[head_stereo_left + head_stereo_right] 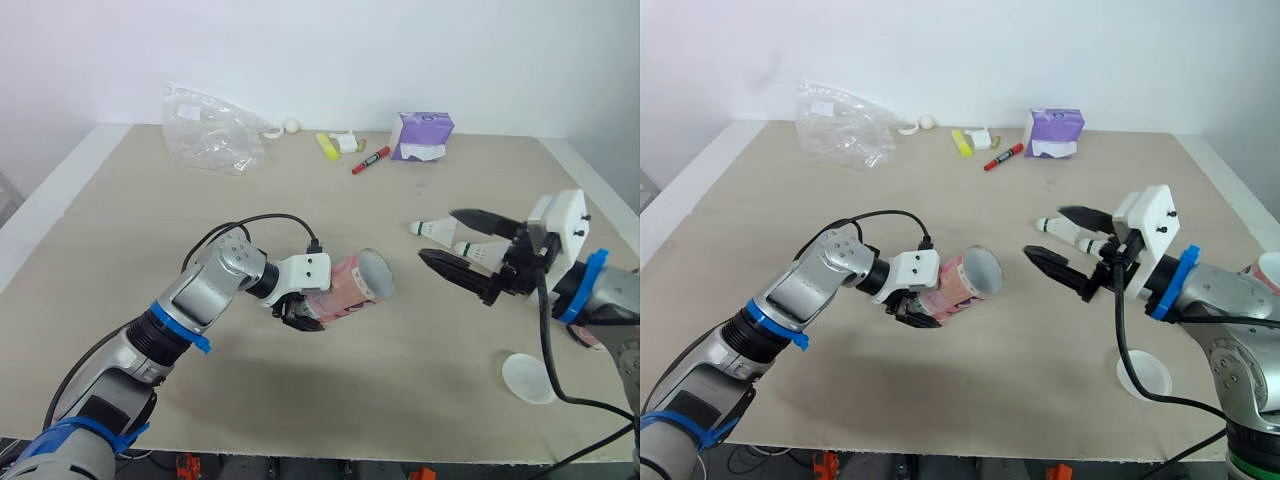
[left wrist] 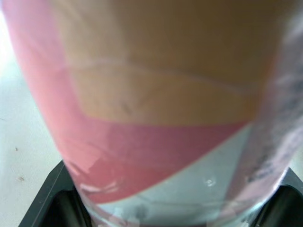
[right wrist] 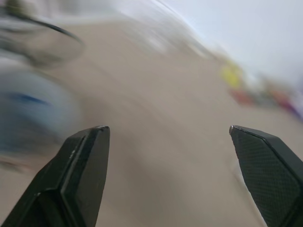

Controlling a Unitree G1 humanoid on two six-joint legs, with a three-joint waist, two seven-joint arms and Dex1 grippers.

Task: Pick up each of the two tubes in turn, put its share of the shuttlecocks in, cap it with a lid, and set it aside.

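My left gripper pinched the tube; I judged the spread right gripper must next grasp the shuttlecocks at three o'clock.

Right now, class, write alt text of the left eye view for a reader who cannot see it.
The left gripper holds a pink tube sideways above the beige table, its open mouth turned toward the right gripper. The right gripper, open and empty, hovers by two white shuttlecocks; a white lid lies near the front edge.

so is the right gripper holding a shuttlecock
No, the right gripper is wide open with nothing in it, and two shuttlecocks lie on the table beyond it.
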